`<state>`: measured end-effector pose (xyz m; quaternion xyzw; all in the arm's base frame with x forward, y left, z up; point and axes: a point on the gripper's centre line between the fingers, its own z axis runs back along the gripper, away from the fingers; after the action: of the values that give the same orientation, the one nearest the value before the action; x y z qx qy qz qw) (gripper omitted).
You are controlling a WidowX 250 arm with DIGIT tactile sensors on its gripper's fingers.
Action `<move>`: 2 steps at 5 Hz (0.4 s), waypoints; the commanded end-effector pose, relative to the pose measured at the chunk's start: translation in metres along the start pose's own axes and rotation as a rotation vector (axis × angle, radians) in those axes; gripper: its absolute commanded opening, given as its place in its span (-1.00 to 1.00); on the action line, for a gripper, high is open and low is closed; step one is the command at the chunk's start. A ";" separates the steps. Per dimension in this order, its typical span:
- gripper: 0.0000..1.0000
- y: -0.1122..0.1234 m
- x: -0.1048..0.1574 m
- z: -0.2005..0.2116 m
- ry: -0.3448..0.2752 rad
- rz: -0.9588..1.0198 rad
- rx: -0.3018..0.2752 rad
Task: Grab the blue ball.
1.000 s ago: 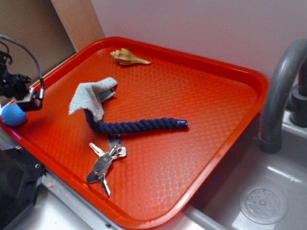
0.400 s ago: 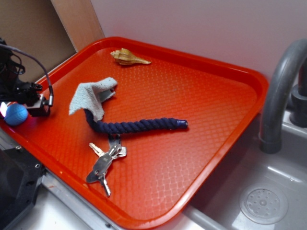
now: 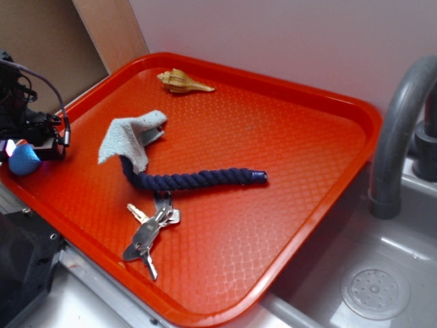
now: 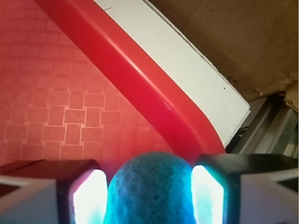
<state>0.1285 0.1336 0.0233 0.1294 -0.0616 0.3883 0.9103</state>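
The blue ball (image 3: 23, 161) sits at the far left corner of the red tray (image 3: 308, 96), against its rim. In the wrist view the ball (image 4: 149, 189) is light blue and finely dimpled, and it fills the gap between the two pads (image 4: 88, 196). It looks round. My gripper (image 3: 27, 153) is at the tray's left edge, low over the tray, closing on the ball (image 4: 149, 198). The tray rim (image 4: 154, 93) runs just behind the ball.
On the tray lie a seashell (image 3: 184, 82), a grey cloth (image 3: 130, 137), a dark navy twisted rope (image 3: 194, 180) and a bunch of keys (image 3: 149, 231). A grey sink (image 3: 382, 280) and faucet (image 3: 401, 123) stand at the right. A white ledge (image 4: 187, 60) borders the tray.
The gripper has come down around the ball and its fingers are closing on it. The ball, round before, still looks round.
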 end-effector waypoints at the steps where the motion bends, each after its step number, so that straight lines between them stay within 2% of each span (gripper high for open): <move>1: -1.00 0.015 -0.011 0.002 -0.008 0.011 0.002; 2: -1.00 0.015 -0.011 0.004 -0.012 0.010 0.001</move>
<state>0.1251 0.1317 0.0241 0.1317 -0.0638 0.3905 0.9089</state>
